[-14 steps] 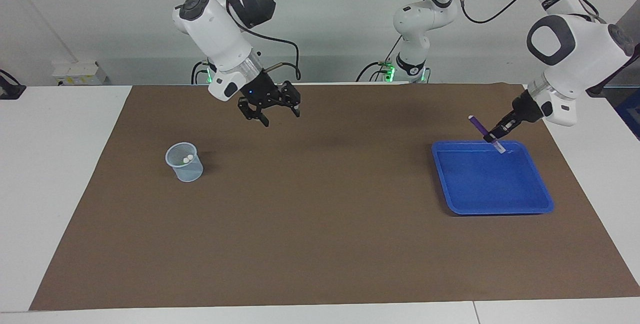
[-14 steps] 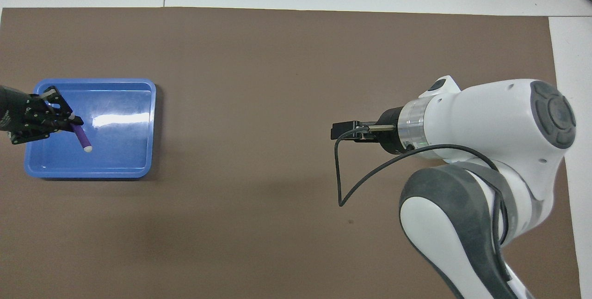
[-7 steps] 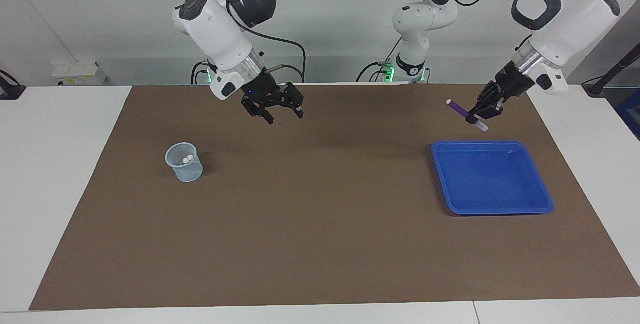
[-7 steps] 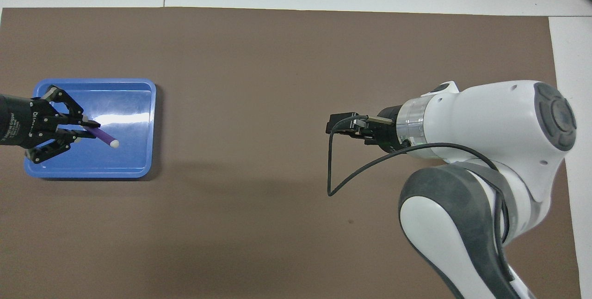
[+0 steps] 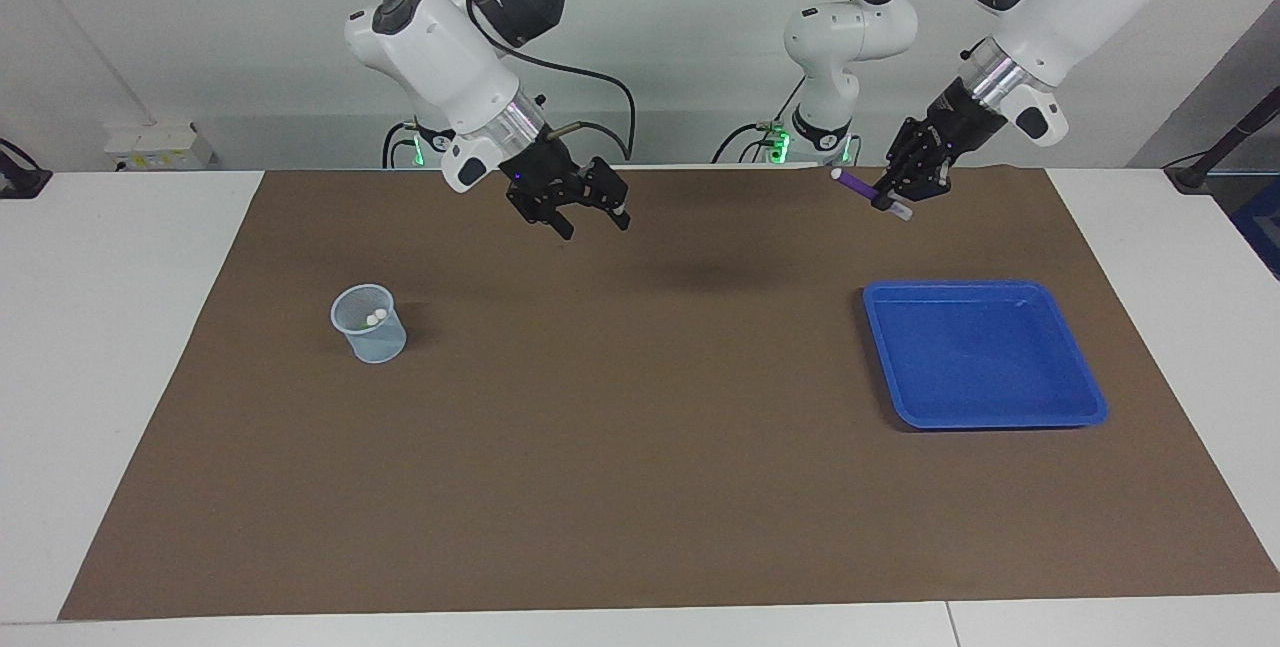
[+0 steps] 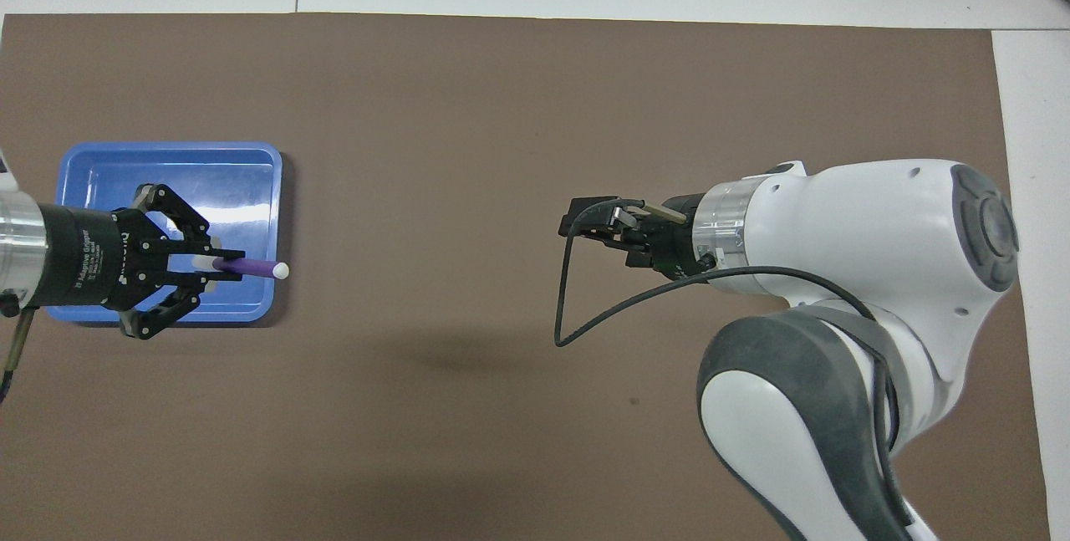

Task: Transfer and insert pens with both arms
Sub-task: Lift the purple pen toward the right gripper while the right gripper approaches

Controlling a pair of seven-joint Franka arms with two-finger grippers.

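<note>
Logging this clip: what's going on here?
The left end effector is shut on the purple pen and holds it in the air. The blue tray holds no pens. The right end effector hangs open over the brown mat. Two pale pen ends show in the clear cup.

Pens (image 5: 373, 318) in cup (image 5: 370, 325).

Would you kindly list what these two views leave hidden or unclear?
- Cup, facing view: two pale pen ends show; the pens' colours are hidden by its wall.
- Cup, overhead view: covered by the right arm.
- Right gripper, overhead view: its fingertips are partly hidden by its own cable.
- Purple pen, both views: its gripped end is masked by the left gripper.
</note>
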